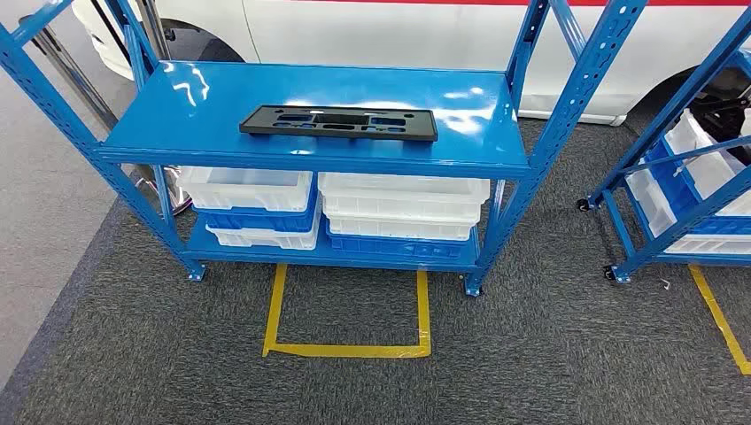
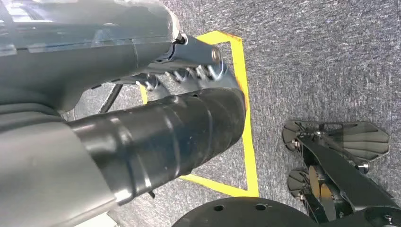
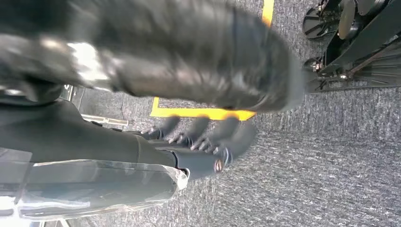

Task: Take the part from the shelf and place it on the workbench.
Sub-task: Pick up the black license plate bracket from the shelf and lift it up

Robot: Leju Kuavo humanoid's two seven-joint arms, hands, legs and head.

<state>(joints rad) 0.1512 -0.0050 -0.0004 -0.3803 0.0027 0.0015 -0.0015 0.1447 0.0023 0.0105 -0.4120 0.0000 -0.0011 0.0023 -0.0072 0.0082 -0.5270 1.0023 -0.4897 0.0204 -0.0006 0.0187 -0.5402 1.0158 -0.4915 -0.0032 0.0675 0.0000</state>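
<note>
Nearest, dark grey carpet [image 1: 531, 372] with a yellow tape outline [image 1: 350, 349] forming an open-topped box just in front of the shelf. Further right on the carpet, one more yellow tape strip [image 1: 719, 320], running diagonally.

Down at the sides, both arms hanging above that carpet. Left hand [image 2: 189, 71] over a corner of the yellow tape, fingers [image 2: 208, 72] lying close together and slightly curled, gripping nothing, thick dark thumb alongside. Right hand [image 3: 208, 139] blurred, fingers [image 3: 236, 137] slightly parted and bent, nothing between them; whether truly spread or drawn in, cannot tell for sure.

Beyond the tape box, blue metal shelf [image 1: 168, 97] on small feet. On its lower level, stacked bins: white bins [image 1: 403, 208] on the right over a blue bin [image 1: 398, 245], white bins on the left with a blue one sandwiched between.

On the glossy top level of the shelf, the part [image 1: 338, 122]: a flat black rectangular plate with cut-outs, lying flat with its long side across, roughly centred, a little nearer the front edge, touched by neither hand.

To the right, well apart, a second blue rack [image 1: 673, 226] on castors, holding tilted white and blue bins.

Farthest, behind the shelf, the lower body of a white vehicle [image 1: 398, 31], with a wheel arch at far left.
</note>
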